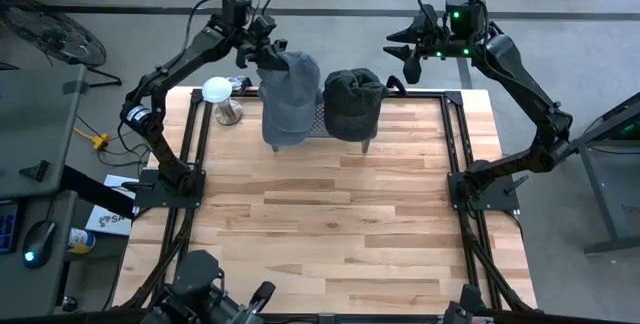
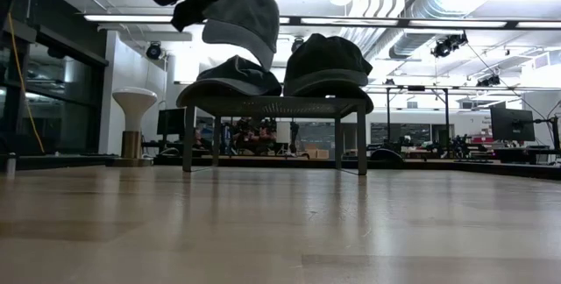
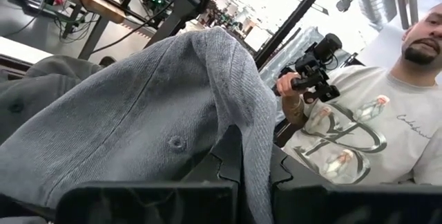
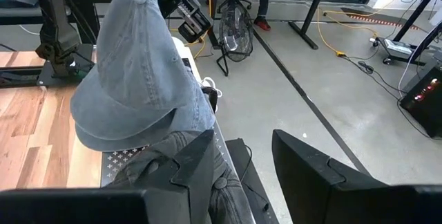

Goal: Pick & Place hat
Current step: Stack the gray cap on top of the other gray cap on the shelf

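Pinched in the left gripper [image 1: 262, 52]: a grey-blue denim cap [image 1: 288, 92], jaws pressed tight on its cloth, lifted clear above the perforated metal rack [image 2: 273, 106] at the table's far edge. Hanging crown-up from that grip in the high view, brim end drooping toward the rack; in the low view raised above a second grey cap [image 2: 235, 75] lying on the rack's left part (gap between the two plain to see). Beside it, on the rack's right part, a stack of dark charcoal caps [image 1: 354, 101], apparently two.

Held off beyond the table's far right corner: the right gripper [image 1: 405, 52], jaws spread and holding nothing, high above the floor.

Elsewhere on the light wooden table [image 1: 330, 224]: a white mushroom-shaped stand [image 1: 221, 99] just left of the rack. Behind the table, seen from the left wrist: a person in a pale printed shirt [image 3: 359, 134], a hand [image 3: 289, 94] gripping a black controller [image 3: 312, 66].
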Motion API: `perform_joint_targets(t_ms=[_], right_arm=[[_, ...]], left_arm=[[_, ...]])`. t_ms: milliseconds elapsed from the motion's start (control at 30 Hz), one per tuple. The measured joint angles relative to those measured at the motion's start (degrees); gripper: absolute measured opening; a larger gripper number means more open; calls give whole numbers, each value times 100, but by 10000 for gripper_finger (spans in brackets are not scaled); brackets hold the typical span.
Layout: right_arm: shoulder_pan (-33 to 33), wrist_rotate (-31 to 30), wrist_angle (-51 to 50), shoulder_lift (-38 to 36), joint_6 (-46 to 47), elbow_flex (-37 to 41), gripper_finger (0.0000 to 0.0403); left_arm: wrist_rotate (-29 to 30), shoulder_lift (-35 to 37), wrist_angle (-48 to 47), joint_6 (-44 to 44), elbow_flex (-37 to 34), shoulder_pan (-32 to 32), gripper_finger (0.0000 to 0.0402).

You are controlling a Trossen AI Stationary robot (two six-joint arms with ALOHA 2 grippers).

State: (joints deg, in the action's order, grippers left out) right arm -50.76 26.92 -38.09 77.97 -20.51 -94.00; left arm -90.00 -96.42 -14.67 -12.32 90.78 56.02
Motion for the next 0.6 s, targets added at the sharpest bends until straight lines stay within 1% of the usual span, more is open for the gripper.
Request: perform_joint_targets(t_ms=[500, 600], right_arm=[[0, 2, 17, 0, -4, 0, 140], [2, 2, 15, 0, -2, 0, 140]], left_arm=[[71, -478, -275, -22, 0, -15, 0], [277, -483, -406, 1, -1, -12, 0]])
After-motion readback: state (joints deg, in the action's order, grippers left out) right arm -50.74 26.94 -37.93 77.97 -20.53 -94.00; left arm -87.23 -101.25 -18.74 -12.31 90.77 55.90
